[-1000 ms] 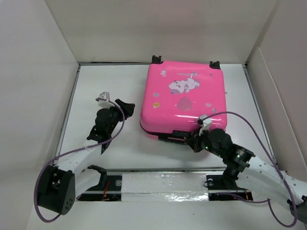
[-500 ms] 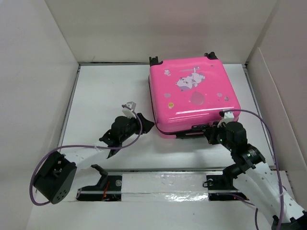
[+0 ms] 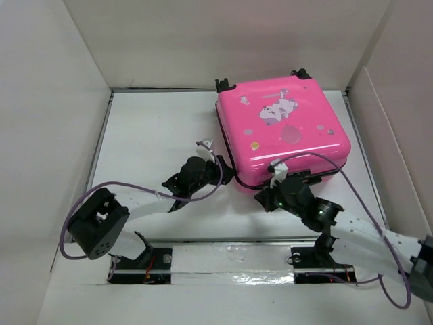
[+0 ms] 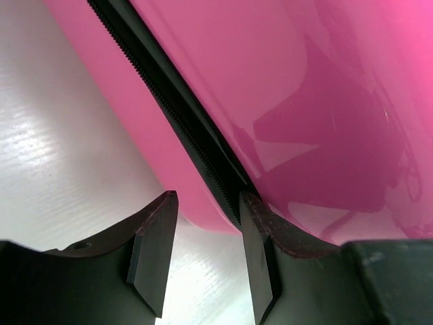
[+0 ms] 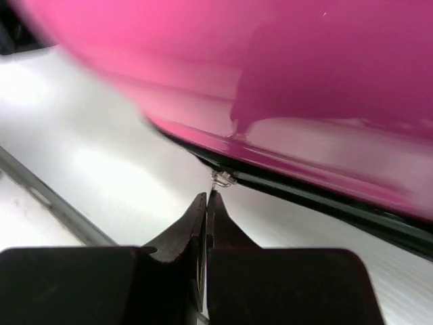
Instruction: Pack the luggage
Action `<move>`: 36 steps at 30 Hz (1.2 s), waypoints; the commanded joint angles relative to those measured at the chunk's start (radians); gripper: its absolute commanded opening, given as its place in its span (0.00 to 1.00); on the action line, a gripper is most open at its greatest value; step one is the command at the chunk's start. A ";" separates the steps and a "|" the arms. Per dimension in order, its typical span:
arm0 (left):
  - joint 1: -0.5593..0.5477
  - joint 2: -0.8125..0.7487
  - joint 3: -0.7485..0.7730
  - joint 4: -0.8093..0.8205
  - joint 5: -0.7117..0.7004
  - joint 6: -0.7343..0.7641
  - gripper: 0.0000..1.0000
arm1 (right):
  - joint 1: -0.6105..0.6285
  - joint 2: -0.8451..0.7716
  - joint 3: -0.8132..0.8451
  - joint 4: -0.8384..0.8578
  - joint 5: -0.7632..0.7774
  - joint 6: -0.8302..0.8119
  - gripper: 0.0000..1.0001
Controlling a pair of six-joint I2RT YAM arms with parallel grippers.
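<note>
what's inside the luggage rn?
Nothing inside shows. The luggage lies closed, its halves together and the black zipper along the seam. Only the pink outside with the cartoon print shows; lining and any contents are covered.

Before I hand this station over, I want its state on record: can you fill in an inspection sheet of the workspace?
Surface: white table, no spills seen.
Job's things: pink suitcase, closed, lying flat with the printed shell up, far right and askew; black zipper runs round its side.
Clutter: nothing seen.
Hands: left hand has its jaws apart astride the suitcase's near left corner, grip unclear; right hand is shut, tips at a small metal zipper piece on the near edge.
Cables: left purple cable loops along its arm; right purple cable arcs over the suitcase's near edge.
Surroundings: white walls on three sides; taped strip along the near edge.
</note>
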 commanded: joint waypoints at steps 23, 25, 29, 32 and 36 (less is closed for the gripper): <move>0.305 0.067 0.350 -0.010 0.059 -0.164 0.78 | 0.272 -0.243 -0.004 0.014 0.182 0.133 0.00; 0.357 0.191 0.506 -0.036 0.090 -0.178 0.79 | 0.272 -0.257 0.005 -0.006 0.168 0.130 0.00; 0.391 0.436 0.802 -0.160 0.200 -0.197 0.83 | 0.272 -0.256 0.013 -0.029 0.135 0.125 0.00; 0.402 0.631 1.052 -0.238 0.246 -0.204 0.87 | 0.272 -0.237 0.011 -0.023 0.106 0.127 0.00; 0.402 0.736 1.194 -0.306 0.262 -0.204 0.91 | 0.272 -0.232 0.013 -0.028 0.096 0.128 0.00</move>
